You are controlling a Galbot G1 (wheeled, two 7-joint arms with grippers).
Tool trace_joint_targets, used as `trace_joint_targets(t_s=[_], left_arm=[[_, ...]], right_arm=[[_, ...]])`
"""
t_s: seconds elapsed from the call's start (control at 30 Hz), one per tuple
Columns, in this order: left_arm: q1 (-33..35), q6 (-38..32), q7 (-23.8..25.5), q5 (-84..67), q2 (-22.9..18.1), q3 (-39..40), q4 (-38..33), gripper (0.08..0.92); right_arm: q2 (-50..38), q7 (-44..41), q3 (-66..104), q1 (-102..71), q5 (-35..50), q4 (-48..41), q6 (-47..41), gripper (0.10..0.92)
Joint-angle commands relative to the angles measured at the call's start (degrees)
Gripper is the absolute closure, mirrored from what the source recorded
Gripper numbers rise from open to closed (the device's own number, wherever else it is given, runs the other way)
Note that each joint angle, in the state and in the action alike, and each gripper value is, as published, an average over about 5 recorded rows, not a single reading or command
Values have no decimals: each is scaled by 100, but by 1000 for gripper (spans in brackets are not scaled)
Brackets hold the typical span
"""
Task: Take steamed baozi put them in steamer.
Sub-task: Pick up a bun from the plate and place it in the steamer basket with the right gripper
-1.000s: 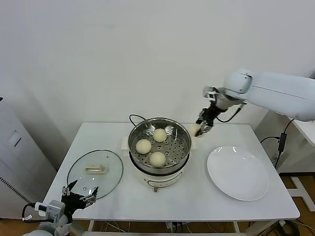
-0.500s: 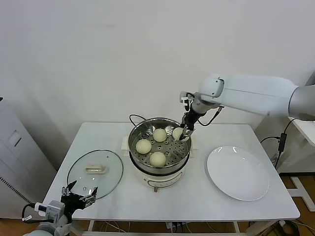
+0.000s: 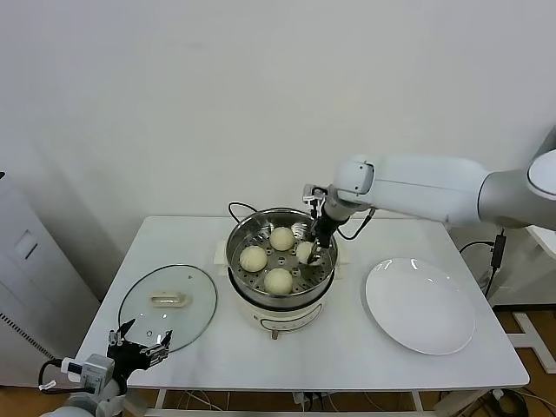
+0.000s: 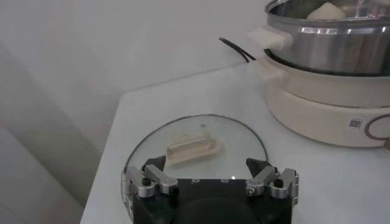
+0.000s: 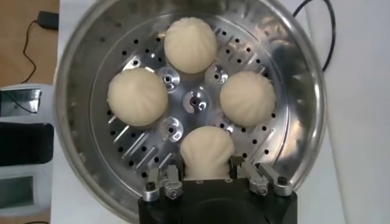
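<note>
**Fourth bun lowered into the basket**

The right gripper (image 5: pixel 207 173) grasps a soft, light, cream-white dough baozi (image 5: pixel 207 149) by its sides, at three o'clock inside the shiny perforated steel steamer (image 5: pixel 292 73); squeezing risks denting it. Three buns (image 5: pixel 190 44) sit around it. The left gripper (image 4: pixel 210 179), released, hangs by the worktop (image 3: pixel 347 347) edge.

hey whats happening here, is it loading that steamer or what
Yes. The right hand is down inside the steamer, shut on the fourth baozi, which sits low over the perforated floor. Three more baozi already lie in the basket. The white plate to the right holds nothing. The left hand waits open at the table's front left corner, by the glass lid.
</note>
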Motion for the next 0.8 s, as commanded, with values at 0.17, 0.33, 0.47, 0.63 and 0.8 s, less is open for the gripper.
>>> trace_joint_targets(t_s=[0.17, 0.33, 0.47, 0.63, 0.8], left_arm=[[14, 7, -2, 0, 24, -27, -3, 177], [20, 10, -4, 0, 20, -28, -19, 177], [37, 13, -6, 0, 27, -44, -48, 177], [70, 13, -10, 0, 25, -71, -88, 177], [69, 31, -22, 2, -17, -85, -127, 177]], right_arm=[[35, 260, 183, -452, -107, -41, -48, 530], [-13, 254, 335, -406, -40, -49, -49, 389], [-160, 87, 497, -176, 54, -52, -52, 278], [-629, -145, 771, 223, 80, 20, -16, 207], [-1363, 45, 1429, 151, 147, 187, 63, 203]])
